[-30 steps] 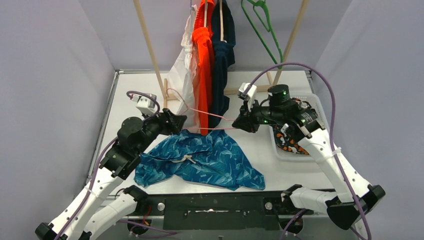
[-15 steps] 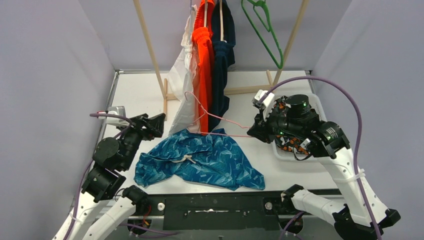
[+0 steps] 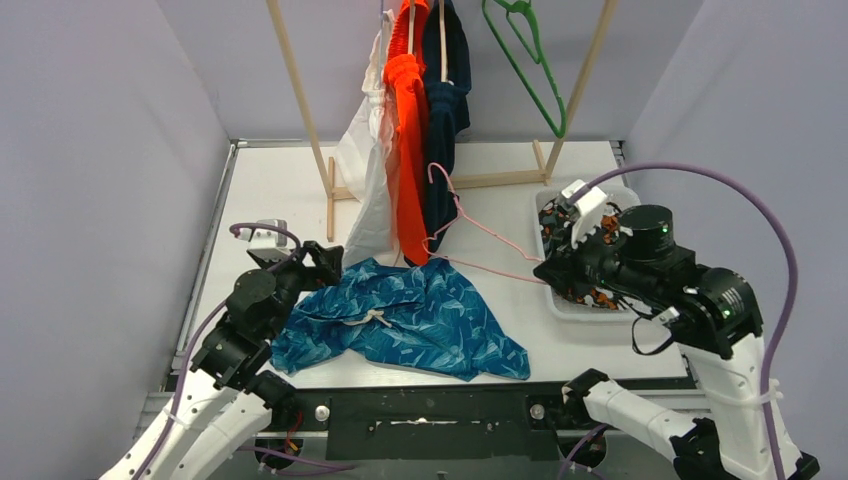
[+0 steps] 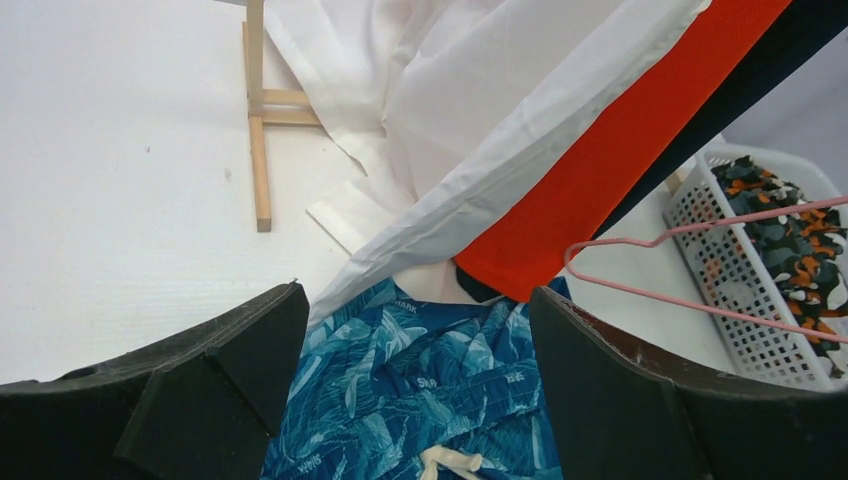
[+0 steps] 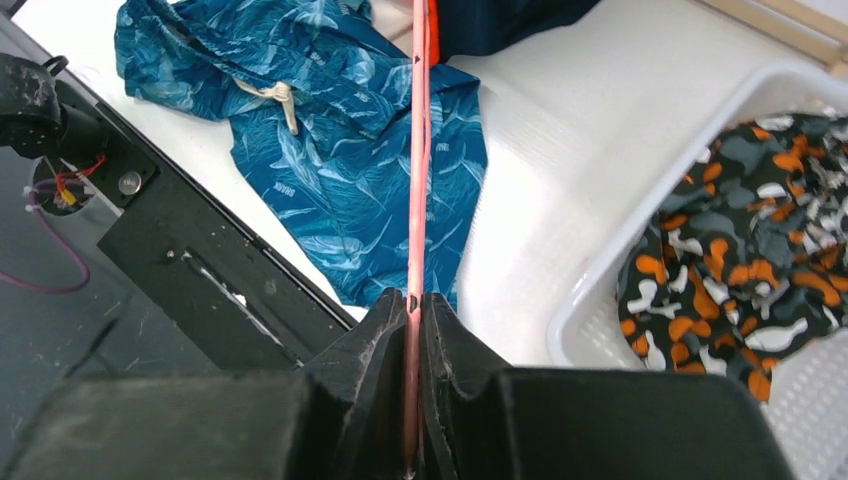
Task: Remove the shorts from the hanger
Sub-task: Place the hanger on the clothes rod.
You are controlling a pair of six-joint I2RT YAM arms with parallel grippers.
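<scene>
The blue leaf-patterned shorts (image 3: 400, 320) lie flat at the table's near middle, also in the left wrist view (image 4: 420, 400) and right wrist view (image 5: 340, 130). My right gripper (image 3: 548, 272) is shut on the bare pink hanger (image 3: 480, 235), its wire pinched between the fingers (image 5: 414, 330) above the table. My left gripper (image 3: 325, 262) is open and empty over the blue shorts' left edge. White shorts (image 3: 365, 160), orange shorts (image 3: 408, 140) and navy shorts (image 3: 445, 120) hang on the rack. The camouflage shorts (image 5: 750, 210) lie in the white basket (image 3: 556, 300).
The wooden rack's legs (image 3: 330, 195) stand at the back. A green hanger (image 3: 530, 60) hangs on the rack at the right. The table's front edge and black mounting bar (image 3: 430, 410) lie just below the blue shorts.
My right gripper has drawn the pink hanger right and nearer, toward the basket, and the hanger has tilted up. My left arm pulled back left, then came in again to the blue shorts' edge.
</scene>
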